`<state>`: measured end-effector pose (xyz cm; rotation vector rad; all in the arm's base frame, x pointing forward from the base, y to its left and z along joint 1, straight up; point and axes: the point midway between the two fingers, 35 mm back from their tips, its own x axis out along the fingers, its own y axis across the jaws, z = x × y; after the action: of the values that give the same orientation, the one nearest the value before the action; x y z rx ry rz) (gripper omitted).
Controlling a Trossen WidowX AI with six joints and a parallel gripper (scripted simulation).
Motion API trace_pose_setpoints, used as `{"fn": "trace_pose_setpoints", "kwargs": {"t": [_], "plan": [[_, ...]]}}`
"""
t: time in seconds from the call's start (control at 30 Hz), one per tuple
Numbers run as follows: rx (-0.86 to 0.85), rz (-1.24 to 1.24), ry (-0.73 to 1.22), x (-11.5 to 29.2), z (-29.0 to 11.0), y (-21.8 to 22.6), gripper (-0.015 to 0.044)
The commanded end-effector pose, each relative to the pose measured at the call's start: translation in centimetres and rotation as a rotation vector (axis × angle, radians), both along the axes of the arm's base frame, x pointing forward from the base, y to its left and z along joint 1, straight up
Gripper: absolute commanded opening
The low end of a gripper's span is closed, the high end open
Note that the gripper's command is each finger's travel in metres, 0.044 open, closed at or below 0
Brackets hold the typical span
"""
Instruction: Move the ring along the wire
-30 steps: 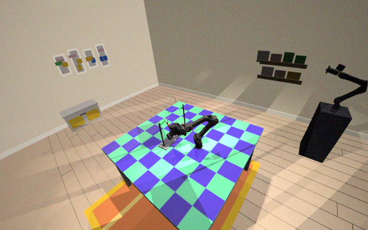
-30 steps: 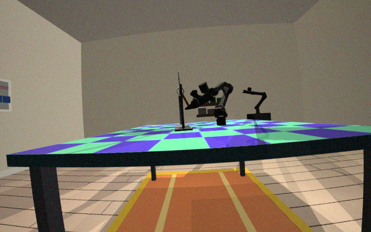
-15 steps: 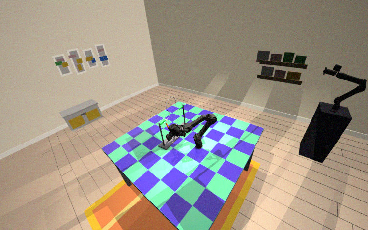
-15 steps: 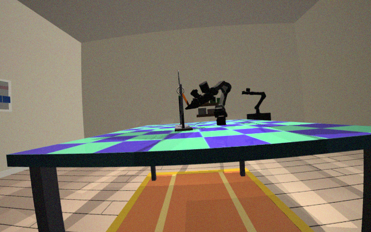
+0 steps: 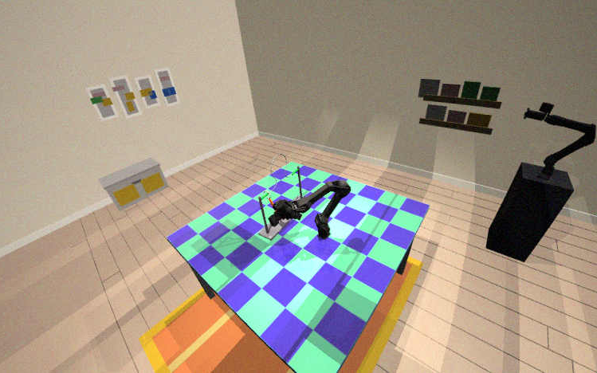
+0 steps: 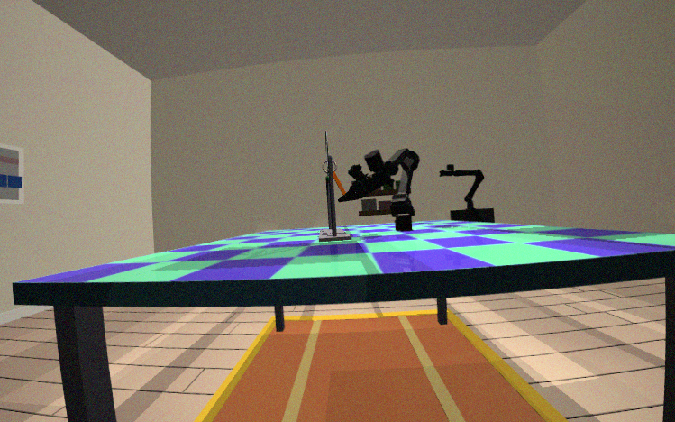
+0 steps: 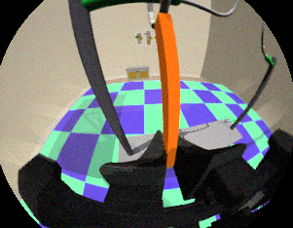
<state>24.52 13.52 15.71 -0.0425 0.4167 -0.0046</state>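
The gripper [image 6: 341, 198] [image 7: 170, 163] is shut on the lower end of the orange handle [image 5: 270, 202] [image 6: 339, 183] [image 7: 169, 88], which slants up to the ring [image 6: 323, 167]. The ring is around the wire at the green part [image 5: 265, 196] [image 7: 126, 4] beside the near post [image 5: 263, 215] [image 6: 332, 209] [image 7: 97, 80]; the wrist view cuts off most of it. Whether the ring touches the green part is too small to tell. The other green part [image 5: 295, 171] [image 7: 271, 60] is beside the far post [image 5: 300, 185] [image 7: 252, 100]. Thin grey wire [image 7: 218, 14] runs between them, looping high.
Both posts stand on a grey base plate [image 5: 268, 234] [image 6: 335, 238] [image 7: 213, 139] on the checkered table [image 5: 286, 283]. The arm [image 5: 332, 204] reaches over from the right in the exterior view. A second arm [image 5: 574, 148] stands on a black pedestal [image 5: 528, 213] away from the table.
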Motion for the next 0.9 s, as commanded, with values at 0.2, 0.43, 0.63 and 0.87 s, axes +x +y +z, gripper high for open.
{"fn": "trace_pose_setpoints", "kwargs": {"t": [0.2, 0.43, 0.63, 0.87], "plan": [[0.000, -0.005, -0.002, 0.1, -1.0, 0.2, -0.0150], [0.000, -0.005, -0.002, 0.1, -1.5, 0.2, -0.0150], [0.000, -0.005, -0.002, 0.1, -1.5, 0.2, -0.0150], [0.000, -0.005, -0.002, 0.1, -1.5, 0.2, -0.0150]]}}
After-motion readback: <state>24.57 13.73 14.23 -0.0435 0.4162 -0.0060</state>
